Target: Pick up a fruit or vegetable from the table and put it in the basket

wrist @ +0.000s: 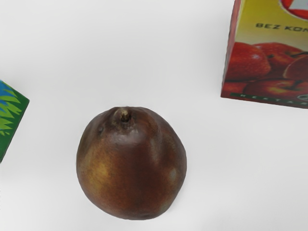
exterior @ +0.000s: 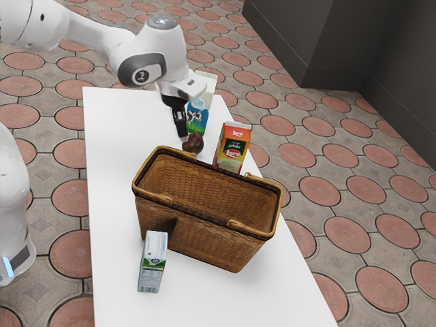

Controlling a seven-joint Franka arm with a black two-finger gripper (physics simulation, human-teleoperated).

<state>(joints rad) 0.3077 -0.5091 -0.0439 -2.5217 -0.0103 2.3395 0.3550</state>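
One white table holds a wicker basket. The black gripper hangs beyond its far side; whether it stands wide or narrow, I cannot tell. A blue-green carton stands far, a red-orange carton nearer and to the exterior view's right, a small carton near. Smallest, the brown fruit lies outside the basket, by the gripper.

Rough woven wicker forms the basket, standing on a smooth, matt surface. At the basket's one o'clock in the exterior view, the juice carton looks smooth, printed paperboard; at twelve, the fruit's smooth skin has a soft gloss.
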